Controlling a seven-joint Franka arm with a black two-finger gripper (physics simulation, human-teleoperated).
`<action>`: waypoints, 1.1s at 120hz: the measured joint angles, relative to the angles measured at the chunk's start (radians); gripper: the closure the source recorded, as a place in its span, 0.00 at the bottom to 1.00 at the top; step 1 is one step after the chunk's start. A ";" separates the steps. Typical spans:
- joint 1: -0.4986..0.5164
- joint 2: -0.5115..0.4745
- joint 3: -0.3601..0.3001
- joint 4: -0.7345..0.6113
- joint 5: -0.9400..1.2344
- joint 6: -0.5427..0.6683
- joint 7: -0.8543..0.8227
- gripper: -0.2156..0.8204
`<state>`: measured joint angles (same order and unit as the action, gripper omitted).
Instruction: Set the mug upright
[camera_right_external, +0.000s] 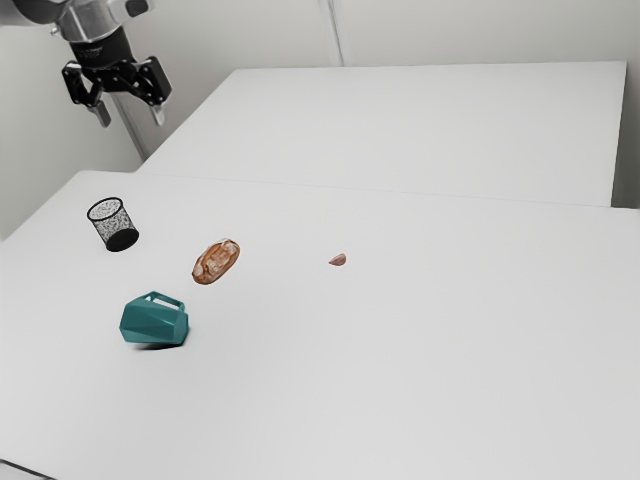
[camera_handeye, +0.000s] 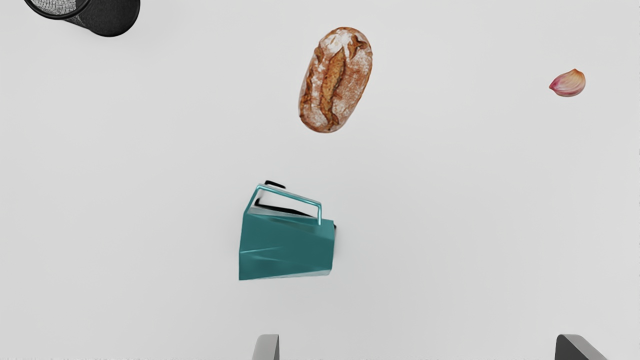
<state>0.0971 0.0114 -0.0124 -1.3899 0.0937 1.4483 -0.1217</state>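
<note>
Evidently the mug is down on its side, so standing it up is the work still called for. Far left in the exterior view, the gripper (camera_right_external: 131, 120) hangs high over the scene, its jaws wide apart with nothing between them. A small pale marking on the black cuff (camera_right_external: 102, 50) above it is too small to read. Below, at the far left, a black mesh bin (camera_right_external: 112, 225) looks to stand upright on the white table (camera_right_external: 450, 350).

Near left lies the teal mug (camera_right_external: 154, 320), its long axis running roughly left to right, its handle (camera_handeye: 291, 195) on the far side, facing the bread. It sits well below the jaws, off their line toward the bread and nearer the finger on the bin's side. That long axis runs close to the line from finger to finger, so I'd judge that pinching across the body wants about a quarter turn of the hand. Which end is the mouth I can't tell, and I'd settle that before tipping it.

Farther right come the loaf of bread (camera_right_external: 216, 261), then a garlic clove (camera_right_external: 338, 260). I can read no brand or label on any of them.
</note>
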 joint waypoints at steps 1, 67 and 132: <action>0.001 0.001 -0.001 0.004 -0.002 -0.002 0.001 0.21; 0.007 -0.114 0.407 -0.522 -0.481 0.193 0.200 0.21; 0.171 0.275 0.516 -0.641 -0.955 0.308 0.680 0.21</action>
<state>0.2686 0.2868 0.5040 -2.0314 -0.8608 1.7562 0.5579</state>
